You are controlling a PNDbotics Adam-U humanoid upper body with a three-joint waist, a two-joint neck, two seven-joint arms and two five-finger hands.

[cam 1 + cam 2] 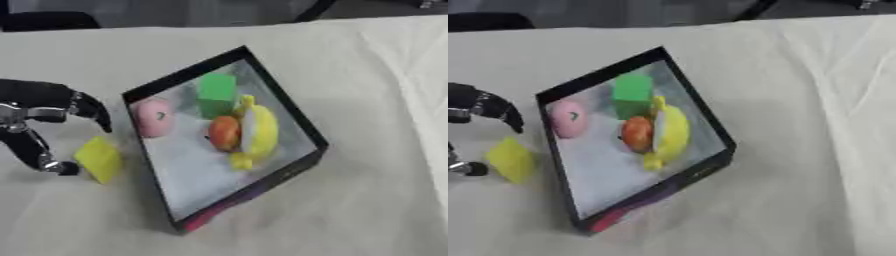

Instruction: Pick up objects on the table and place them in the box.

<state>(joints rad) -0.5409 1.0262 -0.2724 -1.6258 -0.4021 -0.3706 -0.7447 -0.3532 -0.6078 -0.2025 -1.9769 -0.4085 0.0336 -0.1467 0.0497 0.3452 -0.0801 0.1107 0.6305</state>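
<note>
The box sat at the centre of the white table, its black rim askew. Inside lay a green block at 12 o'clock, a pink piece at 10 o'clock, and an orange ball touching a yellow plush toy near the middle. At 9 o'clock, just outside the box wall, a yellow block lay on the table. The left hand sat beside it, fingers spread apart around the block, one fingertip just short of its left side, not clenched on it.
</note>
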